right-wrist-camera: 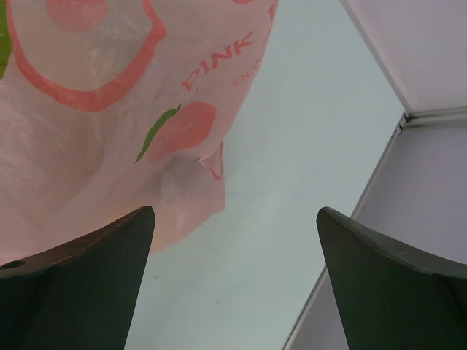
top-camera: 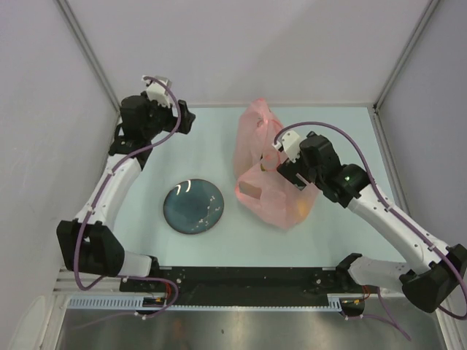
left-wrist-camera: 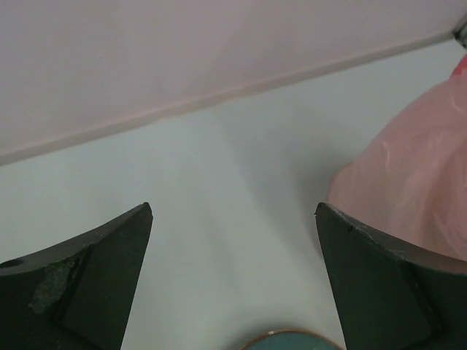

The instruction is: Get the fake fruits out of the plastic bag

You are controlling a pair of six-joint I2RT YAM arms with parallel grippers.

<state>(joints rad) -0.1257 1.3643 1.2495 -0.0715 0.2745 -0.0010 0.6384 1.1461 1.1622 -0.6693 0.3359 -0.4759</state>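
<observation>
- The right tool (right-wrist-camera: 236,211) is held with its jaws spread wide and nothing between them. It is poised over the right edge of the plastic bag (top-camera: 266,182), judged to be ready for a first pinch of the film.
- In the right wrist view the bag's printed pink film lies under the left finger, while bare table (top-camera: 219,138) lies under the right finger. A grasp from here would therefore catch the bag's edge rather than its centre. Whether the fingers touch the film cannot be told.
- The left tool (left-wrist-camera: 233,211) is also spread wide and empty. It is parked near the back wall, beside the bag's far end but apart from it, presumably kept clear until a 2nd hold is needed.
- The bag lies crumpled on the table's right half, its handles drawn toward the back wall.
- The fake fruits (top-camera: 300,211) are all judged to be inside the bag. Only faint warm patches are made out through the film, and none is seen on the table.
- A dark blue plate (top-camera: 193,208) is set just left of the bag, near the front. It is probably meant to receive the fruits, and nothing lies on it.
- The task is judged not yet begun.
</observation>
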